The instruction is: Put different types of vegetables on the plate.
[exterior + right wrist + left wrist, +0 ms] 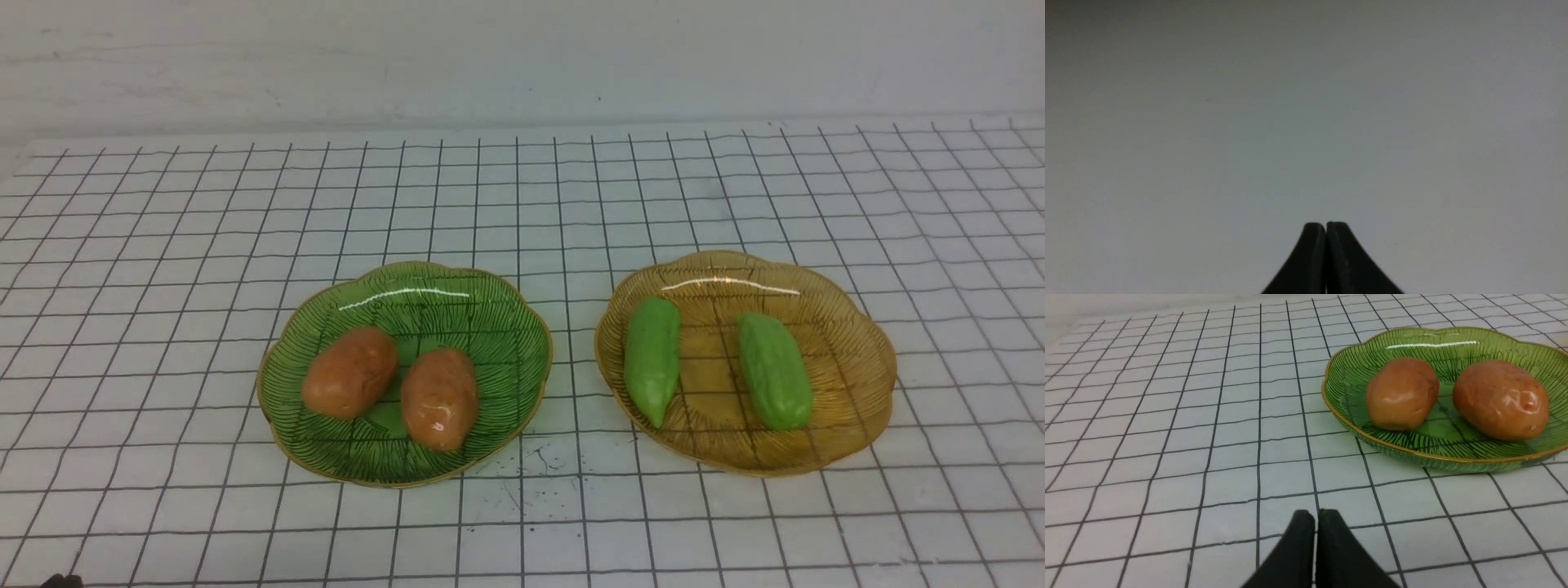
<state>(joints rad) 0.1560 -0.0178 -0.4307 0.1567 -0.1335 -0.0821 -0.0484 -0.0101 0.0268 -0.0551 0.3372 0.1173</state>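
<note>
Both potatoes (392, 384) lie on the green plate (326, 457) at left, both cucumbers (710, 363) on the amber plate (857, 408) at right, long axes near-to-far. The left gripper (1315, 516), pressed together, is nearer the potatoes. The right gripper (1326, 228), likewise closed, probably faces a wall.

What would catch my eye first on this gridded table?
Two leaf-patterned glass plates side by side: the green plate on the left holds two orange-brown potatoes, and the amber plate on the right holds two light-green cucumbers. Each plate carries one kind only.
</note>
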